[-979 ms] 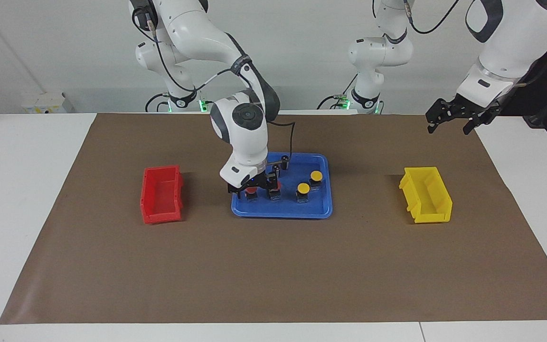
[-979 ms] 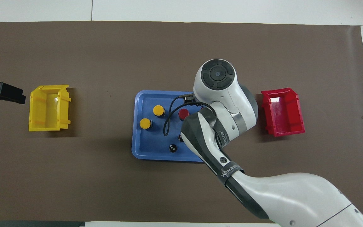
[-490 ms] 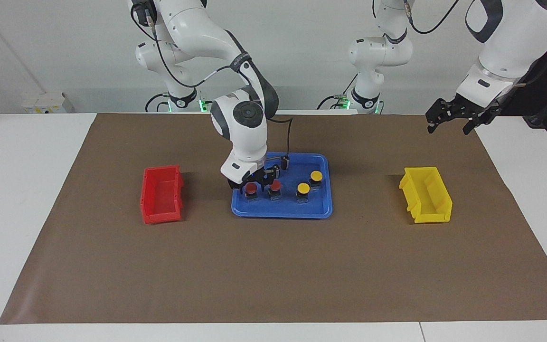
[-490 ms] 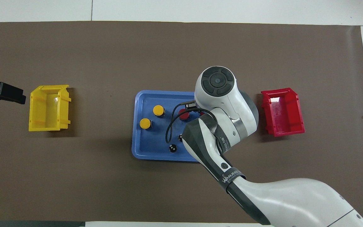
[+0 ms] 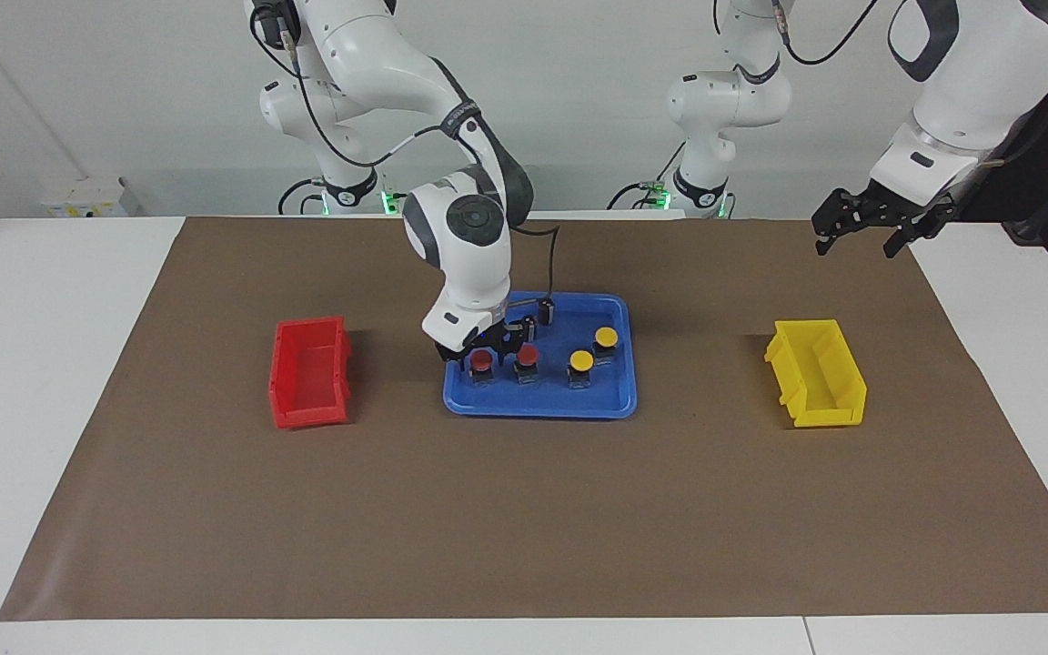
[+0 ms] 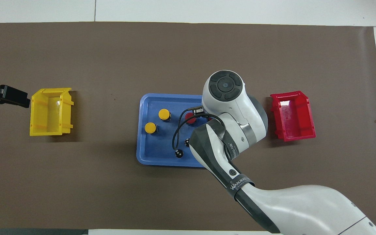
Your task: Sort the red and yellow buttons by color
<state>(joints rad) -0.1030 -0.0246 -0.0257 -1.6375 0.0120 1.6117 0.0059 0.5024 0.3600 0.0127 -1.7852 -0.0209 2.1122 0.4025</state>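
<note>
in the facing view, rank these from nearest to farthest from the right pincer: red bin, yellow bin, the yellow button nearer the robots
1. Yellow button, in the blue tray that the right pincer is down in.
2. Red bin, at the right arm's end of the table.
3. Yellow bin, at the left arm's end.
</note>
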